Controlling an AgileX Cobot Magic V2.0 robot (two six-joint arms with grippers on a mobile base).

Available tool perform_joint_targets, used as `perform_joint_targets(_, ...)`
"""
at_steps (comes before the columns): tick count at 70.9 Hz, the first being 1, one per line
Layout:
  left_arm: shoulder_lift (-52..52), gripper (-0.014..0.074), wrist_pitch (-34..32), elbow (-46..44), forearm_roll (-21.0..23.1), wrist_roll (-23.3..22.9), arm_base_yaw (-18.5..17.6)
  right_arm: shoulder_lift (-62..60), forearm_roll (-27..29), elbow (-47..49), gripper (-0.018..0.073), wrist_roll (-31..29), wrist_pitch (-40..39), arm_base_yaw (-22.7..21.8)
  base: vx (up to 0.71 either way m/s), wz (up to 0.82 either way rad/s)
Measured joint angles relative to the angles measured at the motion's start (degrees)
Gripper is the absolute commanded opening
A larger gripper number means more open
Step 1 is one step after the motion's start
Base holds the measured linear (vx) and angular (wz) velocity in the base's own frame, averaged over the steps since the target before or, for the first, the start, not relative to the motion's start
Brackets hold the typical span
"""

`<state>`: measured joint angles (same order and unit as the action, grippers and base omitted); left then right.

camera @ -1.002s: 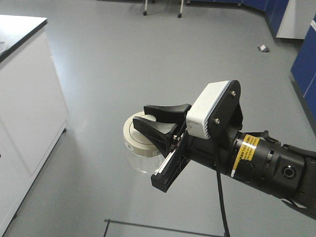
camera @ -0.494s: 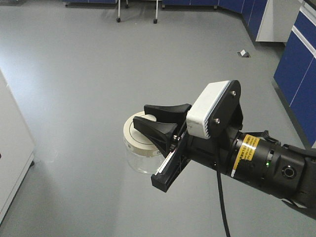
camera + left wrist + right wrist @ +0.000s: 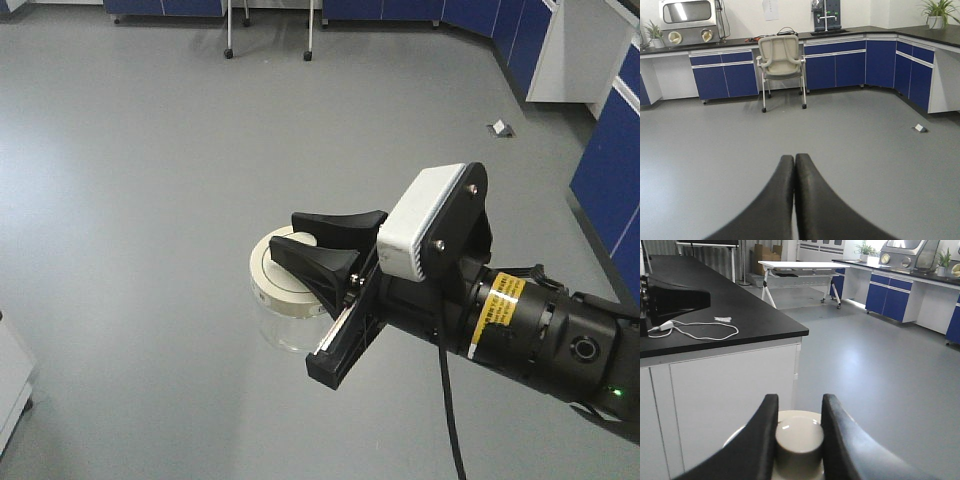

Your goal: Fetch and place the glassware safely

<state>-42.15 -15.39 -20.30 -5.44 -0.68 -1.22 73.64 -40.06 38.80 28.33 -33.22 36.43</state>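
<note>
The glassware [image 3: 282,322] is a small clear jar with a cream-white lid, hanging in the air above the grey floor. My right gripper [image 3: 300,240] is shut on the lid's central knob [image 3: 799,437], one black finger [image 3: 765,435] on each side of it. In the right wrist view the right gripper [image 3: 800,405] hides most of the lid, and the glass body is out of view. My left gripper [image 3: 794,159] shows only in the left wrist view, with its fingers pressed together and nothing between them.
A white cabinet corner [image 3: 10,385] sits at the lower left. Blue cabinets [image 3: 610,160] run along the right, and a small object [image 3: 500,127] lies on the floor. A wheeled chair [image 3: 781,60] stands by blue cabinets [image 3: 880,60]. A black-topped counter [image 3: 715,315] carries a white cable [image 3: 700,330].
The whole view has swung: the white counter at the left has slid almost out of frame, and the far cabinets have shifted. My right gripper holds the jar exactly as before.
</note>
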Motion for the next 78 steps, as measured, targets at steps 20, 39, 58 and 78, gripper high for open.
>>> perform_joint_targets(20,0.00,-0.0007,0.00,0.00,0.00,0.00,0.00,0.00,0.00,0.00,-0.0003,0.00,0.00,0.00,0.47,-0.01)
perform_joint_targets(39,0.00,-0.0007,0.00,0.00,0.00,0.00,0.00,0.00,0.00,0.00,-0.0003,0.00,0.00,0.00,0.48,-0.09)
perform_joint_targets(58,0.00,-0.0007,0.00,0.00,0.00,0.00,0.00,0.00,0.00,0.00,-0.0003,0.00,0.00,0.00,0.50,-0.10)
perform_joint_targets(78,0.00,-0.0007,0.00,0.00,0.00,0.00,0.00,0.00,0.00,0.00,-0.0003,0.00,0.00,0.00,0.53,-0.01)
